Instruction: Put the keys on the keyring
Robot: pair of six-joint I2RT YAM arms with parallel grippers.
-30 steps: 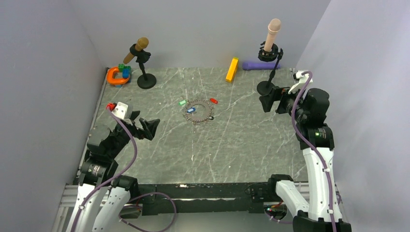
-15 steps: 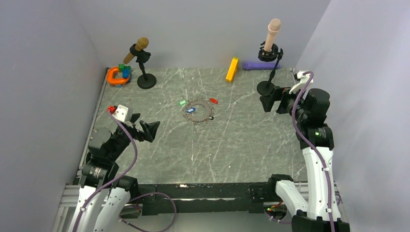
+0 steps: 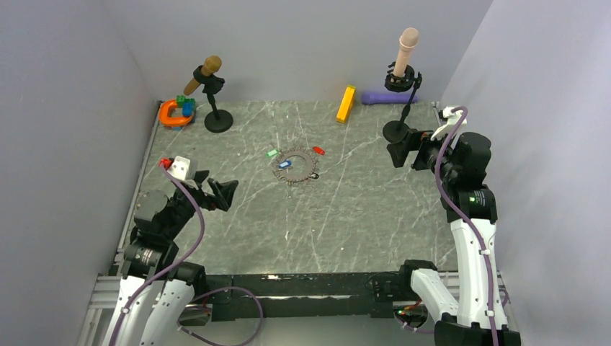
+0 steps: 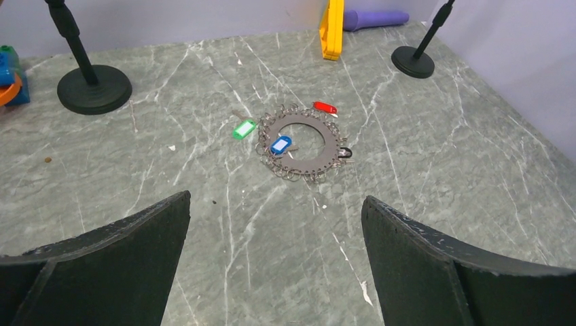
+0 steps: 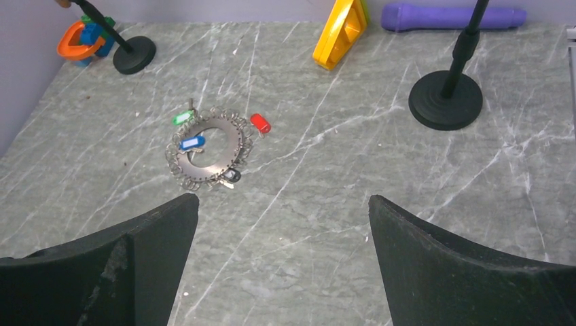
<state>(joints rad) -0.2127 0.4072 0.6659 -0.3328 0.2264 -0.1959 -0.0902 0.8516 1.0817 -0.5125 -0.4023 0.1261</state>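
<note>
The grey keyring [image 3: 305, 158] lies flat near the table's middle; it also shows in the left wrist view [image 4: 330, 139] and the right wrist view [image 5: 231, 146]. A blue key [image 3: 286, 164] lies on its left rim. A green key [image 3: 271, 153] lies at its upper left, a red key [image 3: 318, 151] at its upper right, and a black key [image 3: 314, 175] at its lower right edge. My left gripper [image 3: 216, 186] is open and empty, well to the ring's left [image 4: 275, 200]. My right gripper [image 3: 398, 148] is open and empty, far to its right [image 5: 282, 199].
A mic stand [image 3: 218, 119] stands at the back left beside an orange C-shaped toy [image 3: 175, 113]. A second stand [image 3: 395, 130] is at the back right, close to my right gripper. A yellow block [image 3: 346, 104] and a purple cylinder [image 3: 385, 96] lie by the back wall.
My left arm has barely moved. The right arm, ring and keys have not moved.
</note>
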